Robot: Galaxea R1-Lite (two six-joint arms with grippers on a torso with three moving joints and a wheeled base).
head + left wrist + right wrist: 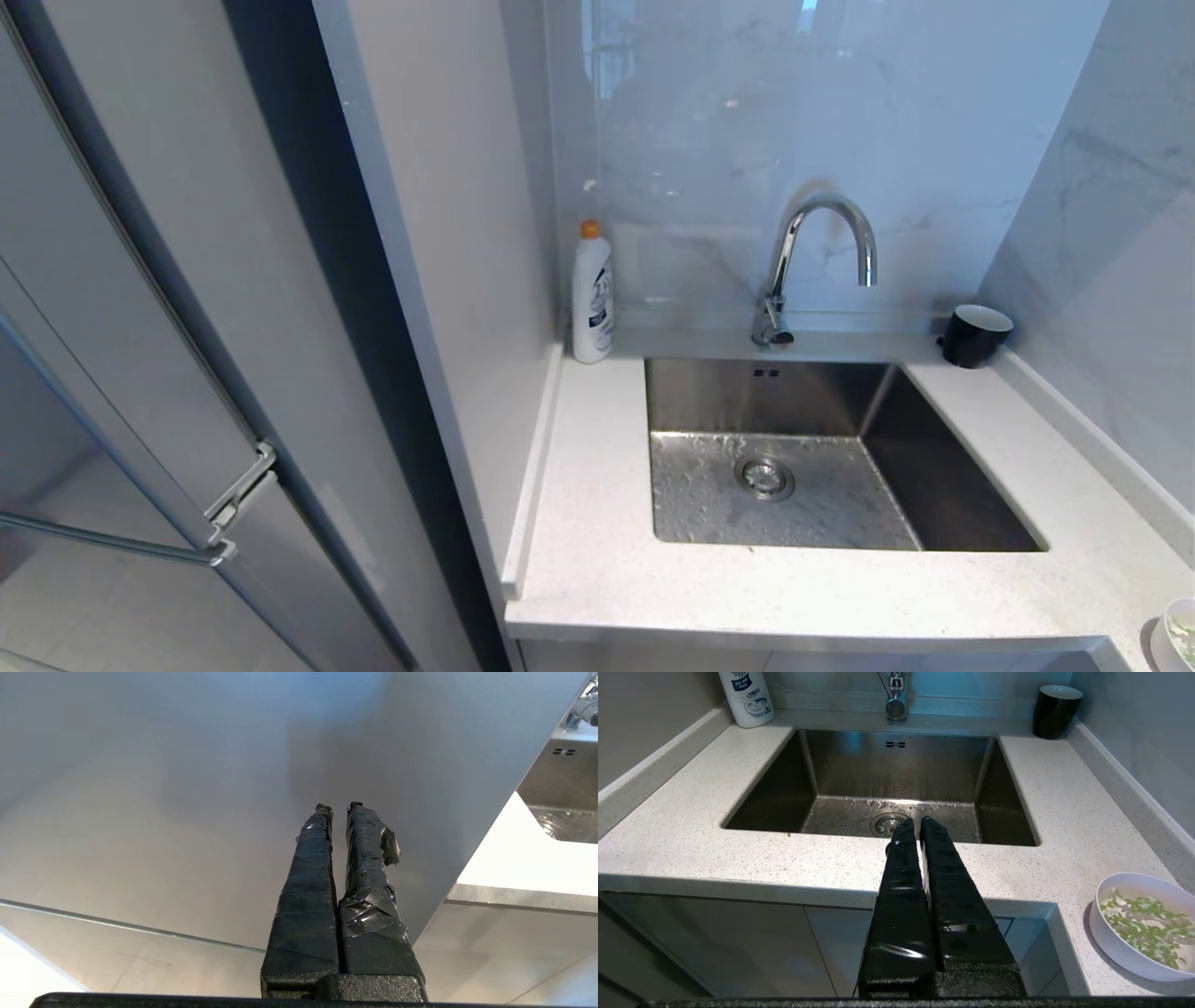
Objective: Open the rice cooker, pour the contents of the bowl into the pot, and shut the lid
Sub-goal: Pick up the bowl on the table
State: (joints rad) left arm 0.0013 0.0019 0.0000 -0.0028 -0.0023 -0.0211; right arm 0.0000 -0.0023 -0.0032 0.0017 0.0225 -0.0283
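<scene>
The bowl is small and pale with a white inside. It stands on the white counter near a front corner, to the right of the sink. Its contents are chopped green bits over a whitish base. In the head view only the bowl's rim shows, at the bottom right edge. The rice cooker, its pot and its lid are out of view. My right gripper is shut on nothing, in front of the counter's edge, pointing toward the sink. My left gripper is shut and empty before a plain grey panel. Neither arm shows in the head view.
A steel sink is set in the counter, with a curved faucet behind it. At the back left stands a white bottle with an orange cap, at the back right a black cup. A tall grey fridge fills the left.
</scene>
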